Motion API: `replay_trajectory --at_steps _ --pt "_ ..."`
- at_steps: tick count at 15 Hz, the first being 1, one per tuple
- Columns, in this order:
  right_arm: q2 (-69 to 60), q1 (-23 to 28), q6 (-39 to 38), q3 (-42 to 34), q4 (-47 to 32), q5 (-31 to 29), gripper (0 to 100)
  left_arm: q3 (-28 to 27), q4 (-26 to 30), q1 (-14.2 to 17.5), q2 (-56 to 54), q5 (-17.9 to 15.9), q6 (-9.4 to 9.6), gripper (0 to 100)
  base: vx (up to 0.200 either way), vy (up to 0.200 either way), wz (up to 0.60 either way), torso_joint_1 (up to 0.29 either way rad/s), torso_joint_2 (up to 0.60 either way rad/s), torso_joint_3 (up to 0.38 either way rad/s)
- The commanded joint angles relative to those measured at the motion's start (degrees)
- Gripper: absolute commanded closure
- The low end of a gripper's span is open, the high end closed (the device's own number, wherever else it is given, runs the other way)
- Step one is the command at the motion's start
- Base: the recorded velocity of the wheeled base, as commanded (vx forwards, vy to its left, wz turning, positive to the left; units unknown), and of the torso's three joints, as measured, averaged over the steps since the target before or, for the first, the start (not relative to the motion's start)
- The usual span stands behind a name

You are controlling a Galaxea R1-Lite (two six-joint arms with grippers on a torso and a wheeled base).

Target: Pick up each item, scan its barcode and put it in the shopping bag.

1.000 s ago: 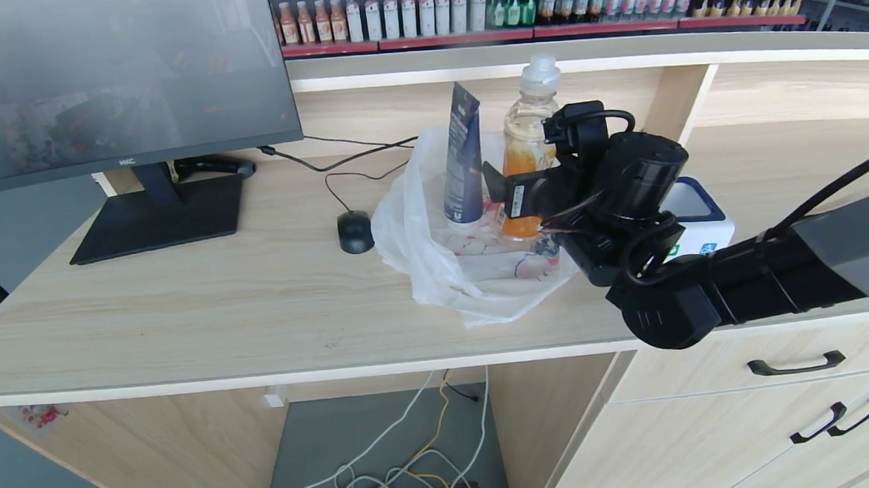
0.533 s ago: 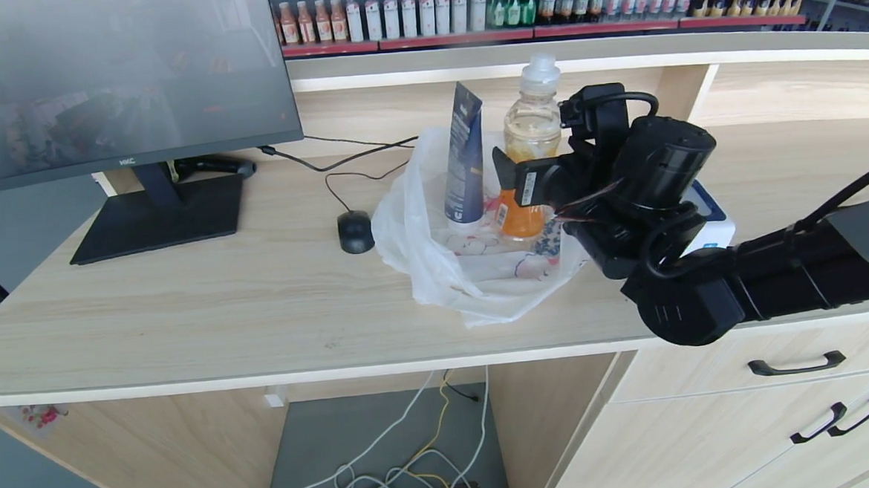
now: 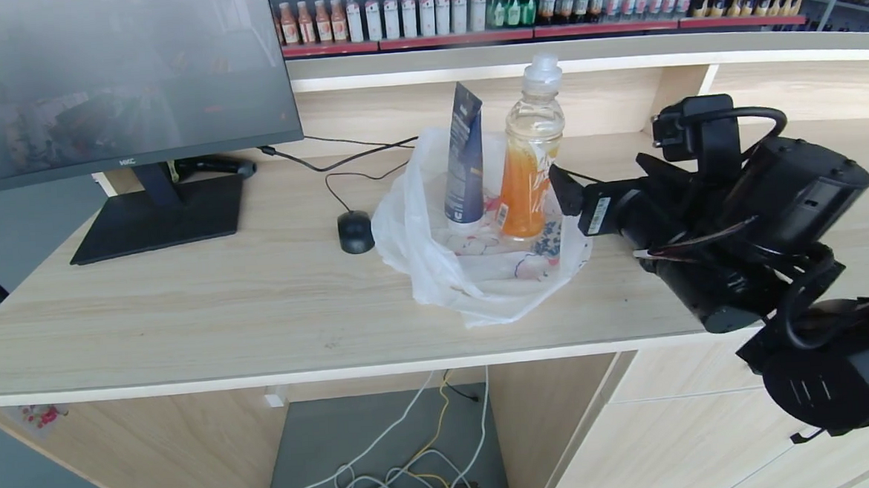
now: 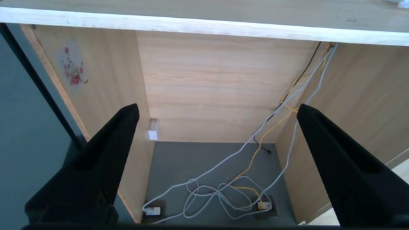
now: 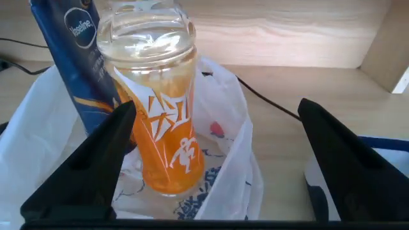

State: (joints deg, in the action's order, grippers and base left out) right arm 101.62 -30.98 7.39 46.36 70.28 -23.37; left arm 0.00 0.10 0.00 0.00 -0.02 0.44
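Your right gripper stood wide open and empty, just right of the shopping bag. Its fingers were clear of the orange drink bottle, which stood upright inside the bag. A dark blue tube stood upright in the bag too, just left of the bottle. The bag sat on the table, with a mouse near its left side. Your left gripper hung wide open in front of the table edge, above cables on the floor.

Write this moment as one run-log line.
bottle, tube: standing in bag | bag: on counter | right gripper: open, empty, beside bag | left gripper: open, pointing under counter
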Motion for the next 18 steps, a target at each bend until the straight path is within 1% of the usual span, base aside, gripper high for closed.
replay_trajectory --at_steps 1,3,5,7,8,9,10,11,12,13,14,15,16,17,18 --pt "-13.5 0.1 -0.2 -13.5 1.1 -0.5 0 0.0 0.0 0.0 0.0 0.0 0.0 0 0.0 0.0 0.0 0.0 0.0 0.0" --pt "-20.9 0.1 -0.3 -22.9 1.1 -0.5 0 0.0 0.0 0.0 0.0 0.0 0.0 0 0.0 0.0 0.0 0.0 0.0 0.0" --pt "-30.2 0.1 -1.0 -34.8 1.1 -0.4 0 0.0 0.0 0.0 0.0 0.0 0.0 0 0.0 0.0 0.0 0.0 0.0 0.0" --pt "-39.0 0.0 -1.7 -45.1 0.7 -0.4 0 0.0 0.0 0.0 0.0 0.0 0.0 0 0.0 0.0 0.0 0.0 0.0 0.0" --pt "-44.1 0.0 -2.6 -46.4 -2.9 -0.4 0 0.0 0.0 0.0 0.0 0.0 0.0 0 0.0 0.0 0.0 0.0 0.0 0.0" --pt "-49.8 0.0 -4.1 -46.3 -9.5 -0.4 0 0.0 0.0 0.0 0.0 0.0 0.0 0 0.0 0.0 0.0 0.0 0.0 0.0" --pt "-57.4 0.0 -5.3 -46.4 -19.1 -0.4 0 0.0 0.0 0.0 0.0 0.0 0.0 0 0.0 0.0 0.0 0.0 0.0 0.0" --pt "-66.6 0.0 -6.5 -46.4 -32.3 0.0 0 0.0 0.0 0.0 0.0 0.0 0.0 0 0.0 0.0 0.0 0.0 0.0 0.0" --pt "-72.7 -0.1 -6.9 -46.4 -40.7 0.1 0 0.0 0.0 0.0 0.0 0.0 0.0 0 0.0 0.0 0.0 0.0 0.0 0.0" --pt "-86.3 -1.1 -6.9 -45.4 -60.1 3.5 0 0.0 0.0 0.0 0.0 0.0 0.0 0 0.0 0.0 0.0 0.0 0.0 0.0" --pt "-91.3 -1.3 -6.5 -44.0 -67.4 5.6 0 0.0 0.0 0.0 0.0 0.0 0.0 0 0.0 0.0 0.0 0.0 0.0 0.0" --pt "-98.1 -1.2 -4.8 -41.8 -77.0 9.3 0 0.0 0.0 0.0 0.0 0.0 0.0 0 0.0 0.0 0.0 0.0 0.0 0.0" --pt "-99.9 -1.2 -4.5 -40.2 -80.0 12.4 0 0.0 0.0 0.0 0.0 0.0 0.0 0 0.0 0.0 0.0 0.0 0.0 0.0" --pt "-99.8 -1.4 -4.5 -40.1 -79.9 14.1 0 0.0 0.0 0.0 0.0 0.0 0.0 0 0.0 0.0 0.0 0.0 0.0 0.0" --pt "-99.8 -1.4 -4.5 -40.1 -80.0 17.4 0 0.0 0.0 0.0 0.0 -0.1 0.0 0 0.0 0.0 0.0 0.0 0.0 0.0"
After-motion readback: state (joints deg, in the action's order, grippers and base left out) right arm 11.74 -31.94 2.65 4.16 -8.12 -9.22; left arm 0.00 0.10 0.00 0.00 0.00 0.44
